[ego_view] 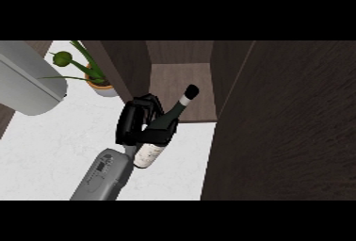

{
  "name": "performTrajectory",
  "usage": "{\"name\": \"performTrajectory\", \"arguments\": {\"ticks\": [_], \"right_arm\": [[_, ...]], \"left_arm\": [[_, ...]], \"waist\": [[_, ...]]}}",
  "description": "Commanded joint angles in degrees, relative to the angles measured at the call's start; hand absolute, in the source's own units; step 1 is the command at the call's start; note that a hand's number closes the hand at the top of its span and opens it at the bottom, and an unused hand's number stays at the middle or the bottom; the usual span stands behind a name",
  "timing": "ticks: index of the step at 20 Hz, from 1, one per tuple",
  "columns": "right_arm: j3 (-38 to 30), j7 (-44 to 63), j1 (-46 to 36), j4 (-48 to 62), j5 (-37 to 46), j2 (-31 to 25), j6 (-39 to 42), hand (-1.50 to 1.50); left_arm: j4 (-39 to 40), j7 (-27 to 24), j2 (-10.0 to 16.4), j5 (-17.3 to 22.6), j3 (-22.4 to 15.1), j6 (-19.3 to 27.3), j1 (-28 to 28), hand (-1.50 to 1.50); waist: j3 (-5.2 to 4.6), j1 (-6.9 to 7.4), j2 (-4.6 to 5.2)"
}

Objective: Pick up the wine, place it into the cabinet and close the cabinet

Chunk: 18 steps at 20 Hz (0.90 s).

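**Wine at the cabinet mouth, held tilted**

Wine bottle (169, 115): tilted, neck and cap over the front edge of the cabinet (182, 89) shelf, labelled base outside it, above the counter (49, 150). We see the left hand (135, 123) curled round its middle, grasping it. Right hand not seen.

Cabinet door (285, 122): swung open, just right of the opening.

Risks, as we judge them:
- The base could catch the shelf lip if the bottle goes in this low and slanted.
- Released while leaning, it may topple or roll back out.
- A bottle left near the front would block the door's closing.

Potted plant (94, 75) stands left of the cabinet.
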Motion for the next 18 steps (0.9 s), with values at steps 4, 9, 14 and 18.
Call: {"name": "performTrajectory", "arguments": {"ticks": [4, 9, 14, 18], "right_arm": [[-0.96, 2.27, 3.13, -11.08, -3.23, -0.59, 1.2, -1.5], [0.86, 2.47, 5.71, -12.87, -1.18, -1.23, 0.76, -1.5], [-0.3, -2.21, 4.77, -9.43, -4.33, 0.6, 2.33, -1.5], [1.58, -6.08, 10.34, -10.6, -3.2, -0.95, 3.28, -1.5]], "left_arm": [[10.95, -1.02, -0.11, 3.1, 1.25, 1.7, -10.23, 1.5], [15.24, -3.61, -0.11, 7.63, -0.98, 2.45, -12.33, 1.5], [23.79, -5.87, -0.11, 12.18, -0.65, 4.1, -20.73, 1.5], [29.03, -7.15, -0.11, 13.82, -1.0, 5.78, -22.08, 1.5]], "waist": [[-0.02, -0.43, 0.19], [-0.05, -0.81, 0.07], [-0.01, -1.51, 0.41], [0.04, -2.15, 0.27]]}}
